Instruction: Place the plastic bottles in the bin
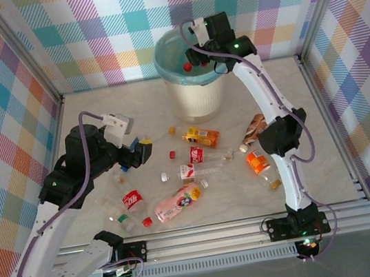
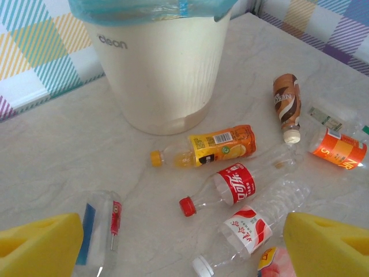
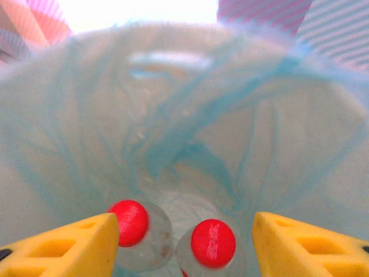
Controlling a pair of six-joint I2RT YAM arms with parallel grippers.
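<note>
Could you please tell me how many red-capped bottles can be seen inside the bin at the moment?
2. Seen from the right wrist, the left red-capped bottle and the right red-capped bottle lie side by side low in the bin. Others may be hidden beneath them.

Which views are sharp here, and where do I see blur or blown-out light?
Top external: even light, sharp, hardly any shadows around the bin. Left wrist: the label on the cola bottle is crisp; the left tool at the bottom edge is soft. Right wrist: the teal liner is blurred, the top is blown out white, the red caps are clearest.
</note>
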